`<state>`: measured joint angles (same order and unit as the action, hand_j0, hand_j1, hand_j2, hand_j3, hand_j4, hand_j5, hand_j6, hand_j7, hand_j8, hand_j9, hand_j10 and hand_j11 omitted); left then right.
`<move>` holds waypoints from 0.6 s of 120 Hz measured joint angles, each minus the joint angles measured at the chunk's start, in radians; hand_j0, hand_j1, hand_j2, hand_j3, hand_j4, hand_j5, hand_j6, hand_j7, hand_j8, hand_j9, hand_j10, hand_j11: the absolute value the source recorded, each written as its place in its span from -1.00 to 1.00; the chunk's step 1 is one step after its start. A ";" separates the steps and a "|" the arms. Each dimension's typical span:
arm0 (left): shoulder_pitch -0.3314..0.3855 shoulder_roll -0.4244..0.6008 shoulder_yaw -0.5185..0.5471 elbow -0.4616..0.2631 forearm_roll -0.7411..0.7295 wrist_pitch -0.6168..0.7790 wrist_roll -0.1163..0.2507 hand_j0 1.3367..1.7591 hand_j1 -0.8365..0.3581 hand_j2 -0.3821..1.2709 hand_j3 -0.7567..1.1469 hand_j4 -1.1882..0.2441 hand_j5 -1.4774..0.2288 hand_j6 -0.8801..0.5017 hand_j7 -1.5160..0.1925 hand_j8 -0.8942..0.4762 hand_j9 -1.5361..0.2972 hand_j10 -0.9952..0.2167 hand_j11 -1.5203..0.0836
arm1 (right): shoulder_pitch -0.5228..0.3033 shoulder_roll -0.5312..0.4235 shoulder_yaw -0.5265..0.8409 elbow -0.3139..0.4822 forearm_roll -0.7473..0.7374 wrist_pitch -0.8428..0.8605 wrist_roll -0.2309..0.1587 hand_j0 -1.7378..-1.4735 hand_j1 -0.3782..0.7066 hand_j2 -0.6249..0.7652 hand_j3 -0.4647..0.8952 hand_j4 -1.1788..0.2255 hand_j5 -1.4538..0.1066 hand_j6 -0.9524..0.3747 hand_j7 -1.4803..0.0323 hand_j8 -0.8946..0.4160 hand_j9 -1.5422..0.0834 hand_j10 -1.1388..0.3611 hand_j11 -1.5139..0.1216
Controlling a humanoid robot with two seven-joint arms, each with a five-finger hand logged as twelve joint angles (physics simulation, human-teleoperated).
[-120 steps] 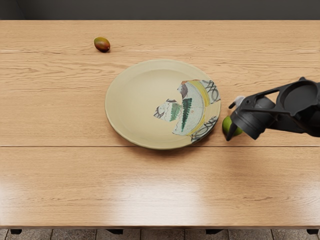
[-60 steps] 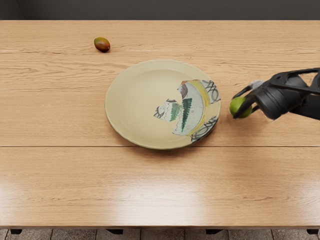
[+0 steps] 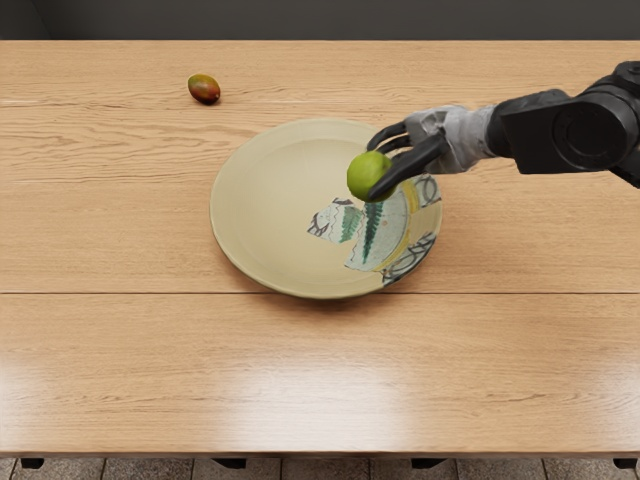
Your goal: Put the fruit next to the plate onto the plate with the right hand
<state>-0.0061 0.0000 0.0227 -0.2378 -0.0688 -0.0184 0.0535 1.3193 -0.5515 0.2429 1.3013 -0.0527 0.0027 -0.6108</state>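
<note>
Wood grain runs from side to side across the table point(image 3: 120, 340), a pale oak-coloured top with a seam across its width and a glossy sheen toward the front edge. On it you have a round, shallow plate point(image 3: 265, 200), smooth and cream-coloured with a low raised rim. The plate's right part carries a painted motif point(image 3: 378, 228) in green, yellow, white and dark curling lines.

Your right hand point(image 3: 432, 135) comes in from the right edge on a black, blocky forearm with a cylindrical joint housing. The hand itself has a light grey palm and dark, slender fingers point(image 3: 405, 165). Those fingers are curled and pinching a lime point(image 3: 364, 174), a small, round, yellow-green fruit with a smooth matte skin. The lime sits at the very tips of the fingers, at the hand's left end: one dark finger crosses its right side and the others arch above and behind it.

In this view the lime shows over the right half of the plate, inside the rim and just above the upper edge of the painted motif. You cannot tell from this angle whether it touches the plate's surface or is held clear of it.

Well apart, near the table's far left, lies a small oval mango point(image 3: 204, 88), red-brown shading to green, resting on bare wood.
</note>
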 joint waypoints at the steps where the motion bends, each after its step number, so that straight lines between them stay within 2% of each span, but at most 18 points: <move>1: 0.000 0.000 0.000 0.000 0.000 0.000 0.000 0.52 0.98 -0.54 -0.21 0.66 0.73 0.27 0.77 0.31 0.68 0.64 0.90 | -0.002 0.010 0.002 -0.006 -0.003 0.001 0.000 -0.37 0.18 0.42 -0.31 -0.31 -0.78 0.00 -0.53 0.05 -0.61 -0.15 -0.65; 6: 0.000 0.000 0.000 0.000 0.000 0.000 0.000 0.52 0.98 -0.54 -0.21 0.66 0.73 0.27 0.77 0.31 0.68 0.64 0.90 | -0.010 0.053 0.010 -0.030 -0.022 0.007 0.000 -0.39 0.23 0.57 -0.31 -0.34 -0.79 0.02 -0.54 0.04 -0.63 -0.16 -0.68; 24: 0.000 0.000 0.000 0.000 0.000 0.000 0.000 0.52 0.98 -0.54 -0.21 0.66 0.73 0.27 0.77 0.31 0.68 0.64 0.90 | -0.026 0.119 0.022 -0.066 -0.055 0.013 0.000 -0.40 0.31 0.77 -0.32 -0.41 -0.77 0.00 -0.54 0.05 -0.64 -0.18 -0.69; 25: 0.000 0.000 0.000 0.000 0.000 0.000 0.000 0.52 0.98 -0.54 -0.21 0.66 0.73 0.27 0.77 0.31 0.68 0.64 0.90 | -0.026 0.120 0.022 -0.067 -0.056 0.013 0.000 -0.40 0.30 0.71 -0.32 -0.41 -0.77 0.00 -0.54 0.04 -0.64 -0.18 -0.68; 26: 0.000 0.000 0.000 0.000 0.000 0.000 0.000 0.52 0.98 -0.54 -0.21 0.66 0.73 0.27 0.77 0.31 0.68 0.64 0.90 | -0.027 0.121 0.022 -0.068 -0.057 0.013 0.000 -0.40 0.31 0.78 -0.31 -0.41 -0.77 0.01 -0.54 0.04 -0.63 -0.18 -0.68; 28: 0.000 0.000 0.000 0.000 0.000 0.000 0.000 0.52 0.98 -0.54 -0.21 0.66 0.73 0.27 0.77 0.31 0.68 0.64 0.90 | -0.027 0.123 0.022 -0.070 -0.058 0.012 0.000 -0.40 0.29 0.68 -0.31 -0.40 -0.74 0.02 -0.51 0.04 -0.61 -0.18 -0.66; 38: 0.000 0.000 0.000 0.000 0.000 0.000 0.000 0.52 0.98 -0.54 -0.21 0.66 0.73 0.27 0.77 0.31 0.68 0.64 0.90 | -0.032 0.118 0.021 -0.075 -0.119 0.008 0.000 -0.40 -0.07 0.41 -0.32 -0.08 -0.25 0.11 -0.07 0.12 -0.15 0.02 -0.19; 47: 0.000 0.000 0.000 0.000 0.000 0.000 0.000 0.52 0.98 -0.54 -0.21 0.66 0.73 0.27 0.77 0.31 0.68 0.64 0.90 | -0.059 0.098 0.063 -0.071 -0.155 0.016 0.000 -0.40 -0.32 0.25 -0.32 0.14 0.08 0.20 0.23 0.18 0.16 0.16 0.12; 53: 0.000 0.000 0.000 0.000 0.000 0.000 0.000 0.52 0.98 -0.54 -0.21 0.66 0.73 0.27 0.77 0.31 0.68 0.64 0.90 | -0.139 0.068 0.204 -0.064 -0.165 0.111 0.000 -0.40 -0.44 0.17 -0.32 0.25 0.24 0.24 0.38 0.21 0.31 0.23 0.27; 63: 0.000 0.000 0.000 0.000 0.000 0.000 0.000 0.52 0.98 -0.54 -0.21 0.66 0.73 0.27 0.77 0.30 0.68 0.64 0.90 | -0.357 -0.008 0.535 -0.060 -0.102 0.361 0.000 -0.40 -0.60 0.08 -0.32 0.38 0.44 0.30 0.56 0.25 0.50 0.32 0.45; 72: -0.001 0.000 0.000 -0.001 -0.001 -0.002 0.000 0.52 0.98 -0.54 -0.21 0.66 0.73 0.27 0.77 0.30 0.68 0.64 0.90 | -0.535 -0.115 0.701 -0.072 -0.015 0.488 0.000 -0.40 -0.69 0.02 -0.32 0.47 0.56 0.33 0.67 0.28 0.61 0.37 0.56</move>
